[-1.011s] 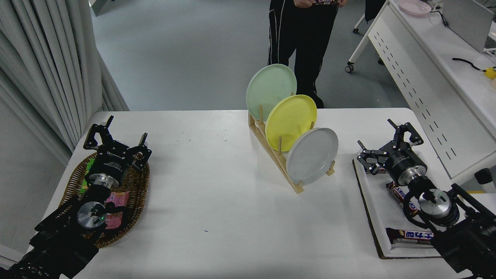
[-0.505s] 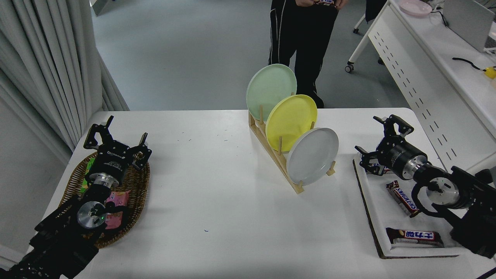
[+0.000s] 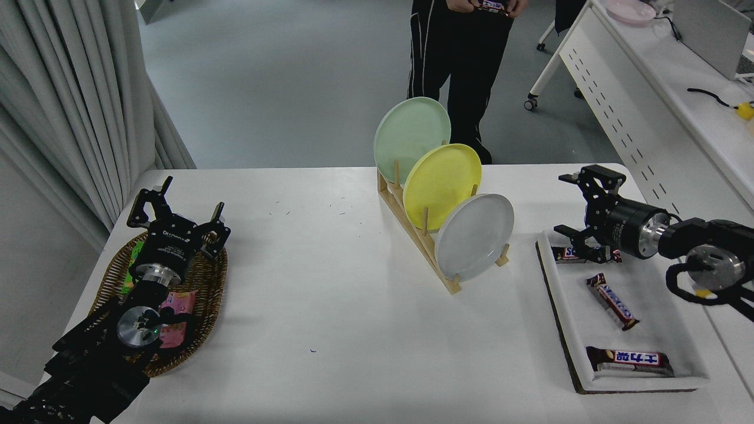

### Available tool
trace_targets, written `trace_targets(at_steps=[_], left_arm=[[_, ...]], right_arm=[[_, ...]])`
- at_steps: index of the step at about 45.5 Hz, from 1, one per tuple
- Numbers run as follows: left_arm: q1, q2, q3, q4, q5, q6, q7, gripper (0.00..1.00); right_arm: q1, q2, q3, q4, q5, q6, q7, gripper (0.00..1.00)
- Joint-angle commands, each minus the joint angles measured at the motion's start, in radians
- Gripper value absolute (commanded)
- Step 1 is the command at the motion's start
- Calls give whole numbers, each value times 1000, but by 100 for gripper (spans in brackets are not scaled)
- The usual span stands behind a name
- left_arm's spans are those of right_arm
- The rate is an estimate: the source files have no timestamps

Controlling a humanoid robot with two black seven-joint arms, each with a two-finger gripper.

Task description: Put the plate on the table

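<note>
1. Near left: left arm parked over a wicker basket (image 3: 207, 306) w/ snack packets; left gripper (image 3: 177, 207) points far, fingers spread, nothing in them.
2. Near right: white tray (image 3: 556, 306) on the table (image 3: 330, 306), holding choc bars – one at near edge (image 3: 629, 357), one mid (image 3: 611, 301), one at far end (image 3: 568, 254).
3. Right, a bit farther: right arm comes in from right edge, lying roughly level, pointing left. Right gripper (image 3: 572, 203) is above tray's far end, jaws wide apart, holding nothing; lower finger overlaps the far bar in view – can't tell if touching.
4. Centre: wooden rack (image 3: 412, 227) runs diagonally, near-right to far-left. The plate (image 3: 475, 237), pale grey-white, stands on edge in the nearest slot, leaning on pegs, well apart from right gripper.
5. Behind it in rack: yellow plate (image 3: 442, 185), then mint-green plate (image 3: 411, 138) farthest.
6. Far side: a person (image 3: 456, 59) in dark trousers stands past table edge, hands holding sth small at top of pic.
7. Far right: white desk (image 3: 665, 88) w/ slotted side panel.
</note>
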Motion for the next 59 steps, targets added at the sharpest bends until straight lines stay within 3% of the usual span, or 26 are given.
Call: trace_targets(at_steps=[1, 5, 13, 20, 26, 55, 59], left_arm=[[0, 0, 0, 0, 0, 0, 0, 100], [0, 1, 0, 0, 0, 0, 0, 100], [0, 0, 1, 0, 0, 0, 0, 100], [0, 1, 1, 0, 0, 0, 0, 100], [0, 0, 1, 0, 0, 0, 0, 100], [0, 0, 1, 0, 0, 0, 0, 100], [0, 0, 1, 0, 0, 0, 0, 100]], right_arm=[[101, 7, -79, 40, 36, -6, -6, 100], [104, 45, -62, 40, 38, -10, -36, 100], [104, 93, -48, 3, 35, -17, -211, 100], [131, 156, -54, -2, 38, -46, -253, 100], [142, 193, -44, -11, 35, -127, -263, 100], [144, 308, -22, -31, 141, -191, -263, 100], [147, 308, -19, -32, 142, -204, -263, 92]])
